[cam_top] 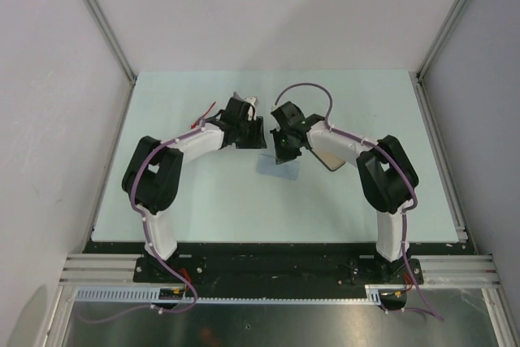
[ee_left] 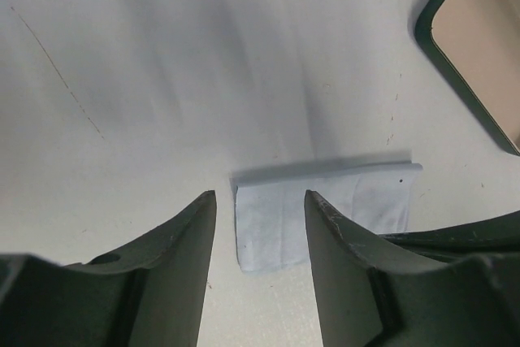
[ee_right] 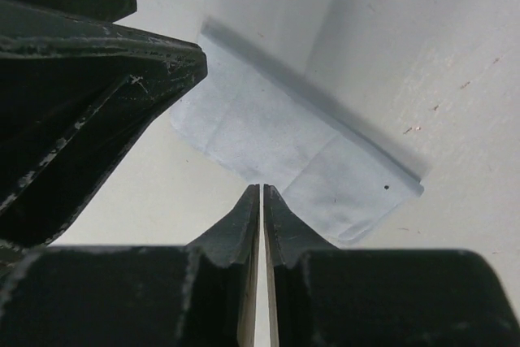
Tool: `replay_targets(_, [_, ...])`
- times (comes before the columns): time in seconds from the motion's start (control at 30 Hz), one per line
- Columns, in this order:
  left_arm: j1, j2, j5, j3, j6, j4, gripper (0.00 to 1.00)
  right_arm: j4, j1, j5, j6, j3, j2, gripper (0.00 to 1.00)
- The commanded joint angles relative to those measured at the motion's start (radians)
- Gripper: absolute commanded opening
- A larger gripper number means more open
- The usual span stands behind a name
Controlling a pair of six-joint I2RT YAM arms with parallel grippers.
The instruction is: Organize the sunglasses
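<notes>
While your left gripper (ee_left: 260, 201) hangs with its jaws released and nothing between them, your right gripper (ee_right: 262, 188) is clenched tight, tip to tip, over the pale blue cloth (ee_right: 268, 132). No fold of that cloth is pinched, as you can tell from the right wrist view. Top view: the sunglasses (cam_top: 200, 117) show only as thin red strokes on the table (cam_top: 203, 193), just beside the left arm (cam_top: 191, 145) on its outer side. They lie apart from the cloth and are largely hidden by the arm; neither wrist camera sees them. Left wrist view, upper right: the open case (ee_left: 475, 54), with a dark rim and tan lining, lies near the cloth without touching it.

Handling, as a judgement: expect the sunglasses to be light, with a thin frame that is stiff yet easily bent or snapped. The hinged arms may swing, and the smooth lenses can scratch and slip. Take hold across the bridge or the top bar of the frame, or on one arm close to its hinge. Keep the grip off the lenses and close gently. How the arms are folded cannot be made out, so check that before you commit.

Lettering: no brand, label or legible writing appears on cloth, case or grippers; one small dark speck marks the cloth.
</notes>
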Motion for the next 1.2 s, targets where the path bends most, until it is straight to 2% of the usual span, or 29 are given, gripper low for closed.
replay_targets(0.0, [0.008,-0.039,0.007,-0.005,-0.012,0.011,0.54,-0.012,-0.009,0.037,0.043,-0.018,-0.073,0.13])
replay_targets(0.07, [0.008,-0.038,0.019,-0.011,-0.018,0.011,0.56,-0.012,-0.020,0.064,0.062,-0.029,-0.091,0.16])
replay_targets(0.17, [0.007,-0.041,0.039,-0.023,-0.024,0.011,0.57,-0.018,-0.046,0.128,0.094,-0.064,-0.117,0.27])
replay_targets(0.27, [0.007,-0.042,0.042,-0.026,-0.020,0.011,0.59,-0.011,-0.071,0.215,0.109,-0.112,-0.160,0.45])
replay_targets(0.3, [0.007,-0.045,0.042,-0.026,-0.018,0.010,0.59,-0.001,-0.075,0.260,0.099,-0.121,-0.174,0.54])
replay_targets(0.37, [0.007,-0.048,0.038,-0.023,-0.020,0.011,0.60,0.032,-0.074,0.312,0.016,-0.129,-0.175,0.59])
replay_targets(0.47, [0.013,-0.061,0.035,-0.020,-0.023,0.010,0.62,0.113,-0.088,0.352,-0.076,-0.127,-0.160,0.61])
replay_targets(0.6, [0.036,-0.085,0.049,-0.026,-0.018,0.010,0.63,0.174,-0.114,0.364,-0.118,-0.101,-0.120,0.62])
replay_targets(0.83, [0.060,-0.114,0.070,-0.051,-0.004,0.010,0.64,0.126,-0.137,0.407,-0.136,0.072,0.059,0.64])
replay_targets(1.0, [0.068,-0.121,0.075,-0.069,0.000,0.008,0.64,0.076,-0.135,0.371,-0.158,0.246,0.182,0.61])
replay_targets(1.17, [0.070,-0.124,0.075,-0.081,0.000,0.010,0.64,0.013,-0.137,0.341,-0.123,0.293,0.233,0.58])
